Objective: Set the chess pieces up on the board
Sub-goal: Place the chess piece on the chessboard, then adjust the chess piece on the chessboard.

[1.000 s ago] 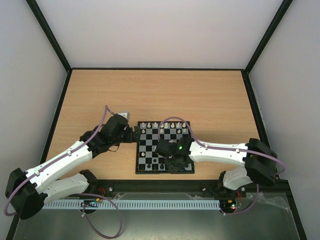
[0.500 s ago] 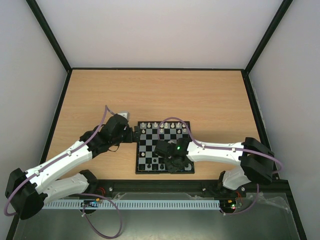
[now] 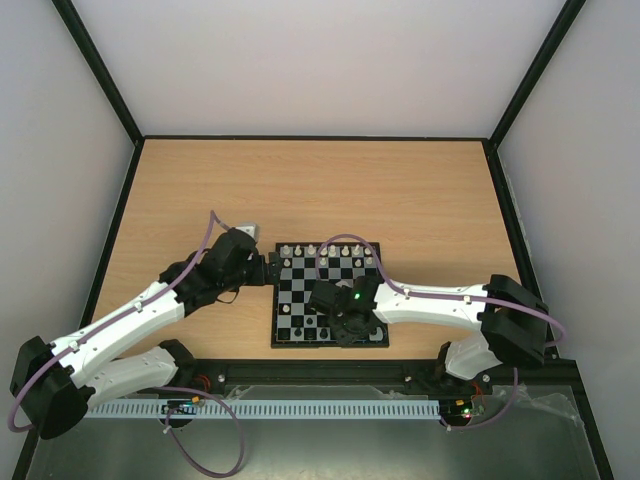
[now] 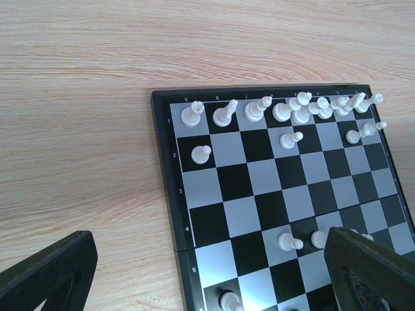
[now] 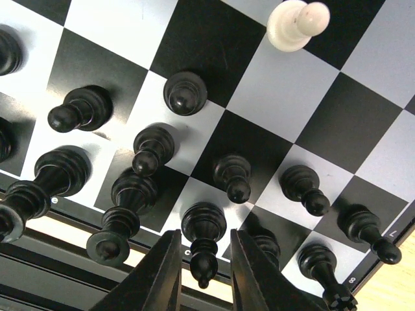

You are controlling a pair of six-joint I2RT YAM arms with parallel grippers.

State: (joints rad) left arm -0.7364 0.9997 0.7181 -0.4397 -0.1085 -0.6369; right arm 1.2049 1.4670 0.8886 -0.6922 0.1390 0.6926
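The board (image 3: pixel 292 296) lies at the table's near middle. Cream-white chess pieces (image 3: pixel 329 249) line its far rows, and black pieces (image 3: pixel 318 330) crowd its near rows. My right gripper (image 3: pixel 345 328) hangs over the near edge. In the right wrist view its fingers (image 5: pixel 159 272) stand on either side of a black bishop (image 5: pixel 203 228) on the edge row, with a thin gap on each side. My left gripper (image 3: pixel 270 268) is open and empty at the board's left edge. In the left wrist view, white pieces (image 4: pixel 224 114) stand along the far row of the board (image 4: pixel 165 168).
Loose white pawns (image 4: pixel 288 243) stand mid-board, and one white pawn (image 5: pixel 295 24) stands beyond the black rows. Black pieces (image 5: pixel 126 197) stand close on both sides of the right fingers. Bare wooden table (image 3: pixel 320 190) lies beyond the board, with white walls around it.
The right arm's elbow has shifted slightly left. The left arm and the pieces have not visibly moved.
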